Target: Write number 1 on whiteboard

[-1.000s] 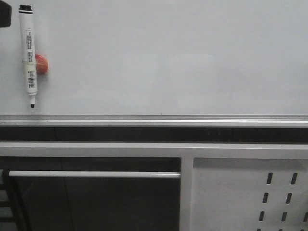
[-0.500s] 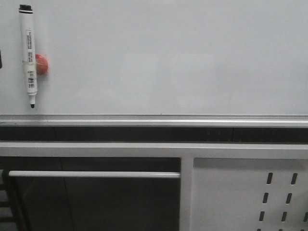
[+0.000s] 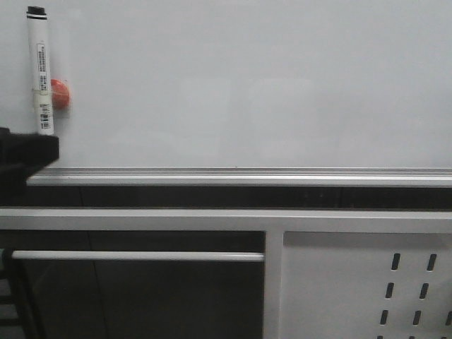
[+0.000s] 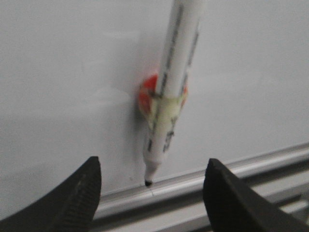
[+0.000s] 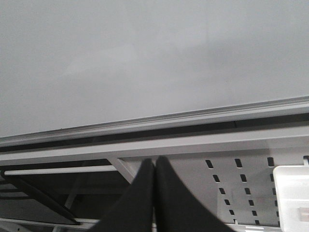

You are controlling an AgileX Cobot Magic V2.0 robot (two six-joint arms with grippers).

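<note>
The whiteboard (image 3: 247, 85) fills the upper part of the front view, its silver bottom rail (image 3: 247, 175) running across the middle, and no number 1 is to be seen on it: the surface is blank, so the writing is judged not yet begun. A white marker pen (image 3: 41, 70) hangs near the board's left edge, tip down and uncapped, fastened with clear tape to a small red-orange magnet (image 3: 61, 93) that sits against the board.

The left hand (image 4: 149, 193) is seen from its wrist camera with its two dark fingers (image 4: 77, 195) spread well apart, one on each side of the pen's tip; nothing is touched or gripped. In the front view it shows only as a dark block at the left edge, covering the pen's lower end. The right hand (image 5: 154, 193) is held lower, in front of the perforated grey panel (image 5: 231, 188), with its fingers pressed together on nothing.

What is left, then, is nearly everything: the pen must be grasped, pulled free of the board, and a stroke drawn.
</note>
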